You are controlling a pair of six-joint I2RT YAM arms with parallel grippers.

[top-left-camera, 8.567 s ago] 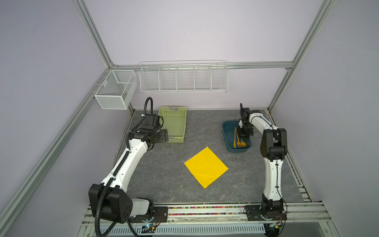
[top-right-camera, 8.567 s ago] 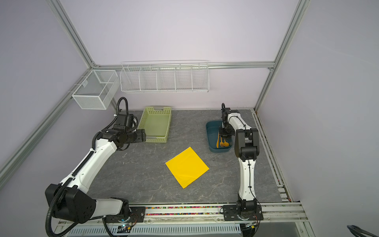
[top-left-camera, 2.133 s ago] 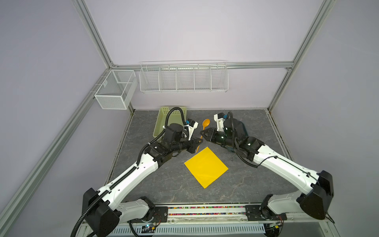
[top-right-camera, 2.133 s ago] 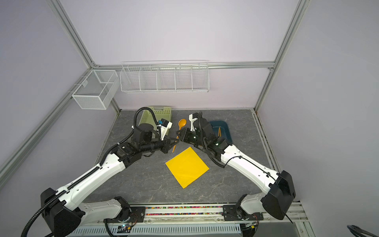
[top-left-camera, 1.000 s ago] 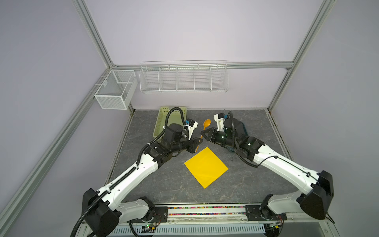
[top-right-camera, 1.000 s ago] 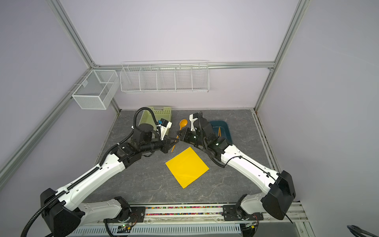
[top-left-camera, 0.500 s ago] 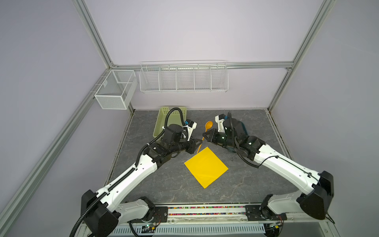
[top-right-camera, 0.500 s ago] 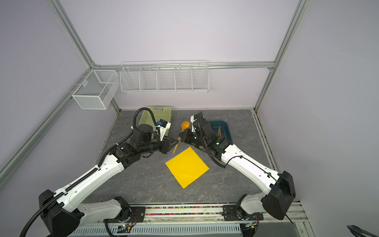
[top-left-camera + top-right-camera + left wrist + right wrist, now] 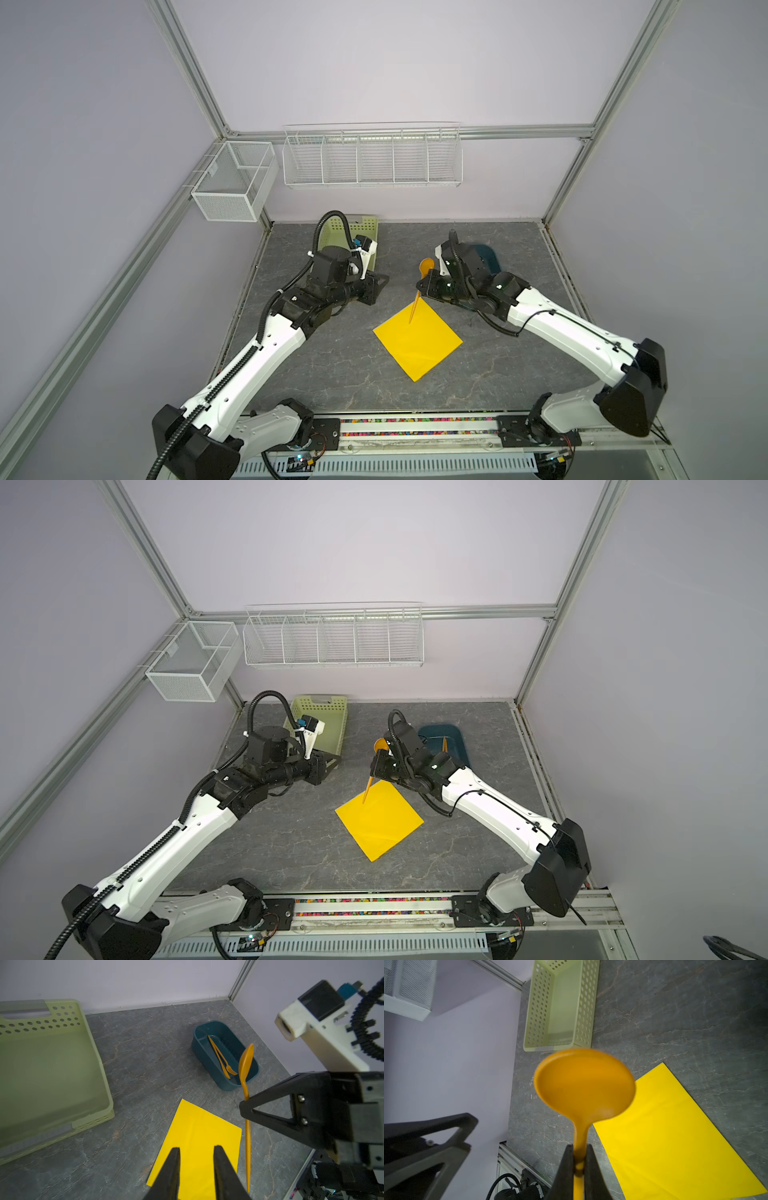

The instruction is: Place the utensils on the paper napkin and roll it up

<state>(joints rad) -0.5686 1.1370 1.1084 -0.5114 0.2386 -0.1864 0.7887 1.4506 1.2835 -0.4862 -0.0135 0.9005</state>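
1. The right pincer [image 9: 579, 1148] is squeezing tight on an orange spoon [image 9: 584, 1086]. It is gripping the thin neck just under the round bowl.
2. The spoon is hanging in the air, a little tilted. Its bowl is pointing up and its long handle is pointing down.
3. In both top views the end of the handle is showing over the far corner of the yellow napkin [image 9: 417, 338]. I cannot tell if it is touching the paper.
4. The napkin is lying flat on the gray counter [image 9: 332, 365]. It is sitting in the middle, between the two arms, turned like a diamond.
5. The left pincer [image 9: 197, 1148] is holding its two fingers [image 9: 172, 1167] apart, and nothing is sitting between them.
6. In a top view the left pincer [image 9: 334, 762] is pointing toward the spoon. It is staying near it and not touching it.
7. A blue tub [image 9: 202, 1059] is sitting at the back of the counter, behind the right arm.
8. A fork [image 9: 228, 1068] and one more thin orange piece [image 9: 217, 1055] are lying inside the blue tub, close together.
9. A green basket [image 9: 52, 1059] is sitting at the back of the counter, behind the left arm and well apart from the napkin.
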